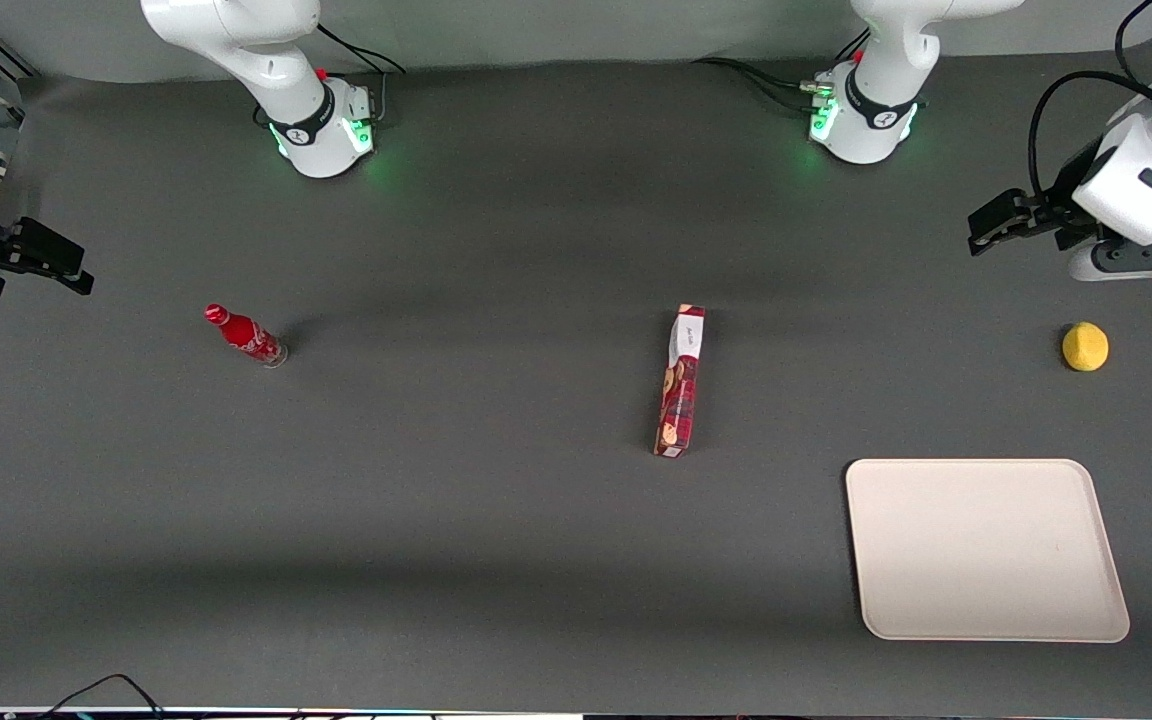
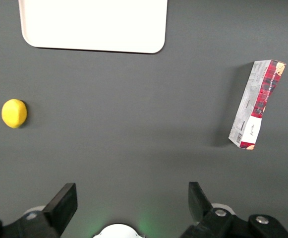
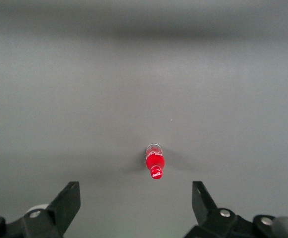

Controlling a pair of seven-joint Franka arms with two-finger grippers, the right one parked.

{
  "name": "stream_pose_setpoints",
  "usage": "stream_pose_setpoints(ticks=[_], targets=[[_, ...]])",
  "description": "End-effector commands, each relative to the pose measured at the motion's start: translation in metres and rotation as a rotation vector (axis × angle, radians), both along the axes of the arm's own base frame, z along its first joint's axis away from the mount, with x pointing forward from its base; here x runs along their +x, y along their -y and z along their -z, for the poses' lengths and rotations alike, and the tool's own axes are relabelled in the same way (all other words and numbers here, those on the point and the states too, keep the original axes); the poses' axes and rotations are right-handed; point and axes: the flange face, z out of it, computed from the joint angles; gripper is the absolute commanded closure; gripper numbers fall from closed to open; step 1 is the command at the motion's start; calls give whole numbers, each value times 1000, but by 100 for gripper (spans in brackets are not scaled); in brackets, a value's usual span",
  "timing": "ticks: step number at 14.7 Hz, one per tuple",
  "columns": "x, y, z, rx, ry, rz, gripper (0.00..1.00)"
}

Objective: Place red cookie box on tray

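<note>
The red cookie box (image 1: 681,385) lies flat on the dark table near its middle, its white label end pointing away from the front camera; the left wrist view shows the box (image 2: 257,105) too. The cream tray (image 1: 986,550) lies flat toward the working arm's end, nearer the front camera than the box, with nothing on it. Part of the tray (image 2: 94,25) also shows in the left wrist view. My left gripper (image 1: 986,230) hovers at the working arm's end of the table, well apart from the box. The gripper (image 2: 130,191) is open, with only bare table between its fingers.
A yellow lemon-like ball (image 1: 1085,346) (image 2: 14,113) rests near my gripper, farther from the front camera than the tray. A small red soda bottle (image 1: 246,336) (image 3: 154,161) stands toward the parked arm's end. The two arm bases (image 1: 861,120) stand along the table's edge farthest from the camera.
</note>
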Motion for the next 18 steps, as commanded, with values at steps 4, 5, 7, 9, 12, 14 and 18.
stream_pose_setpoints(ticks=[4, 5, 7, 9, 12, 14, 18], targets=[[1, 44, -1, -108, -34, -75, 0], [2, 67, 8, -117, -57, -91, 0], [9, 111, 26, -119, -55, -164, 0], [19, 157, 62, -130, -76, -205, 0], [35, 201, 119, -162, -72, -224, 0], [43, 223, 176, -179, -70, -208, 0], [47, 251, 280, -196, -84, -160, 0]])
